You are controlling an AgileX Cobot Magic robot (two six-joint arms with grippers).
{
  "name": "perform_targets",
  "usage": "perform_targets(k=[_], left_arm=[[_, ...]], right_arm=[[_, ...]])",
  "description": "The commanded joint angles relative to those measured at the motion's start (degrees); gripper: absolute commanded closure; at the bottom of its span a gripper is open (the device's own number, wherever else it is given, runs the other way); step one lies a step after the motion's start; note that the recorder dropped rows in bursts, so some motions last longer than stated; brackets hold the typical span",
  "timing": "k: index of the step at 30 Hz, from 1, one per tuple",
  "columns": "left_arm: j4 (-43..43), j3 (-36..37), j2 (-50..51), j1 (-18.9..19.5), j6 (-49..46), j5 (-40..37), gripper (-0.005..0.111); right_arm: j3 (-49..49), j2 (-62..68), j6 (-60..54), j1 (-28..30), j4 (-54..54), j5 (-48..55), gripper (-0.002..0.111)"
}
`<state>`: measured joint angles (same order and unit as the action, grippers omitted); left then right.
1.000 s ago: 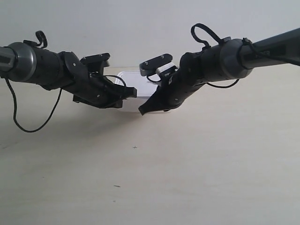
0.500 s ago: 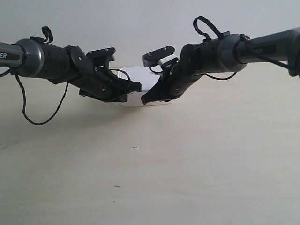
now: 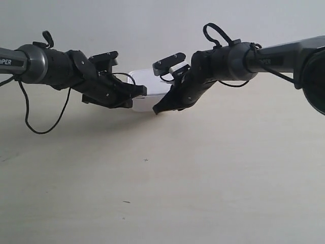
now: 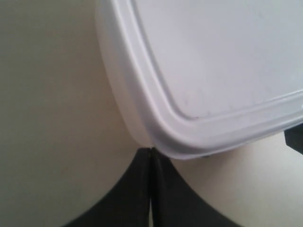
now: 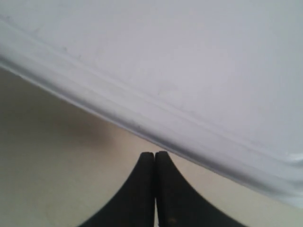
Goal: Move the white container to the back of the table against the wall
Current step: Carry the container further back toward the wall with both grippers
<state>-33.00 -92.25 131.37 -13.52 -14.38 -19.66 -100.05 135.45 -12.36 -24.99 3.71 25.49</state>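
The white container (image 3: 149,90) lies flat on the table (image 3: 203,173), far back near the wall (image 3: 152,30), between both arms. Its lid fills much of the left wrist view (image 4: 213,66) and the right wrist view (image 5: 189,61). My left gripper (image 4: 150,152) is shut, its tips touching a rounded corner of the box; in the exterior view it is the arm at the left (image 3: 142,91). My right gripper (image 5: 155,155) is shut, its tips just short of the lid's long rim; it is the arm at the exterior view's right (image 3: 156,109).
A loose black cable (image 3: 30,122) droops from the arm at the exterior view's left down to the table. Tiny dark specks (image 3: 146,160) mark the tabletop in front. The wall stands right behind the box.
Both shut grippers have moved toward the wall, and the white container has slid back with them. The arms now reach farther away than a second ago.
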Motion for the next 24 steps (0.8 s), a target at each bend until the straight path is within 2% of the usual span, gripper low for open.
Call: perform_targets(k=[1, 6, 12, 19, 24], left_arm=[[-0.8, -3.1, 1.3, 0.4, -0.2, -1.7, 0.107], [-0.8, -3.7, 1.3, 0.8, -0.2, -2.1, 0.107], [-0.9, -3.0, 0.4, 0.4, -0.2, -8.1, 0.107], [-0.9, -1.1, -1.8, -2.6, -0.9, -3.7, 0.107], [-1.8, -1.1, -1.4, -2.7, -1.8, -0.4, 0.107]], right_arm=[[-1.2, 0.7, 0.0, 0.3, -0.9, -0.5, 0.108], [-2.8, 1.4, 0.0, 0.7, -1.2, 0.2, 0.108], [-2.8, 1.4, -0.1, 0.8, -1.7, 3.8, 0.108], [-2.8, 0.5, -0.1, 0.8, -2.4, 4.3, 0.108], [-2.8, 0.2, 0.5, 0.8, -3.7, 3.7, 0.108]])
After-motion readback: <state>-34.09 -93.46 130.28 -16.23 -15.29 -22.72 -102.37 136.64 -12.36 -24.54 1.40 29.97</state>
